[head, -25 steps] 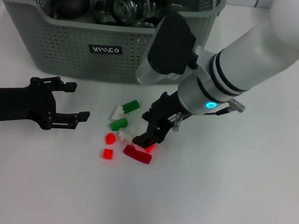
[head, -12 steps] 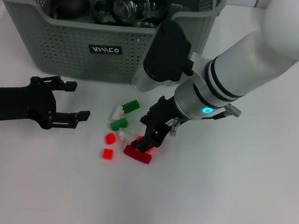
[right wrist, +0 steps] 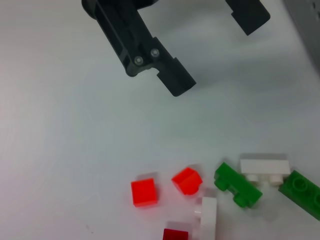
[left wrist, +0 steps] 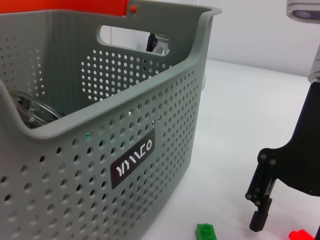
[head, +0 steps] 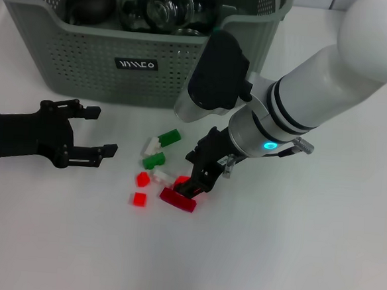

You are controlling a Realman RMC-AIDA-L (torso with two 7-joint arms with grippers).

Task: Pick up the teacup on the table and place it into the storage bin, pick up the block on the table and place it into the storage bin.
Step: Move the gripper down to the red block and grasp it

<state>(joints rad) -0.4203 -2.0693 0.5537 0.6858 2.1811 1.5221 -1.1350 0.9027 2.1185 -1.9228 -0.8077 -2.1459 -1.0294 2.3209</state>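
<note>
The grey-green storage bin (head: pixel 67 56) stands at the back, and glass teacups (head: pixel 164 9) lie inside it beside a dark teapot (head: pixel 90 2). Several small blocks lie on the table in front of it: green (head: pixel 169 137), white (head: pixel 152 144), red (head: pixel 138 199) and a dark red one (head: pixel 178 199). My right gripper (head: pixel 192 182) hangs open low over this cluster, with a small bright red block (head: pixel 182 181) at its fingertips. My left gripper (head: pixel 91 131) hangs open above the table to the left, holding nothing. In the left wrist view the bin wall (left wrist: pixel 100 150) fills the left part of the frame.
The bin's front wall lies just behind the blocks. The right arm's thick white forearm (head: pixel 317 81) reaches in from the upper right. White table (head: pixel 272 257) stretches to the front and right.
My right gripper has come down slightly while staying low over the red blocks. The left arm has not moved.
</note>
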